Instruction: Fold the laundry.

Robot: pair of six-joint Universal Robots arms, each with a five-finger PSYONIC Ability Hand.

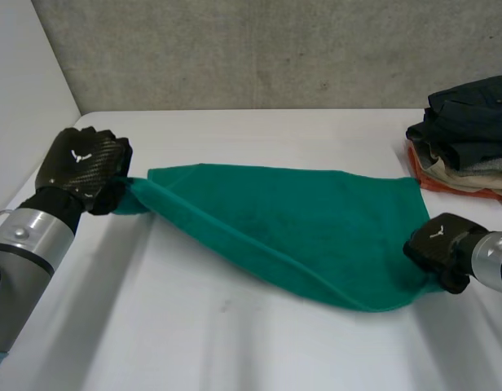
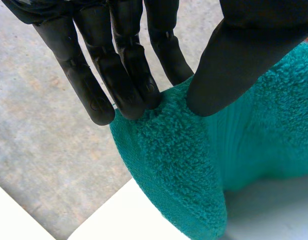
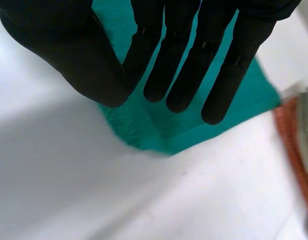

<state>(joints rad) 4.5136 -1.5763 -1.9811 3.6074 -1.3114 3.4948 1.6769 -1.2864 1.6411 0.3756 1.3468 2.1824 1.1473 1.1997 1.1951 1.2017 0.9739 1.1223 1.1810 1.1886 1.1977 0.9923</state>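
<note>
A green towel (image 1: 300, 220) lies stretched across the white table (image 1: 235, 342) between my two hands. My left hand (image 1: 80, 167) holds its left corner off the table; in the left wrist view the fingers (image 2: 124, 75) and thumb pinch the bunched towel (image 2: 184, 165). My right hand (image 1: 437, 244) is at the towel's near right corner. In the right wrist view its hand (image 3: 184, 60) has straight fingers closed against the thumb over that corner of the towel (image 3: 154, 130), which ridges up toward them. The towel's near edge slopes down from my left hand toward my right.
A pile of folded clothes (image 1: 467, 134), dark on top with beige and orange beneath, sits at the table's far right, close behind my right hand. Its orange edge (image 3: 294, 135) shows beside the right hand. A grey wall stands behind the table.
</note>
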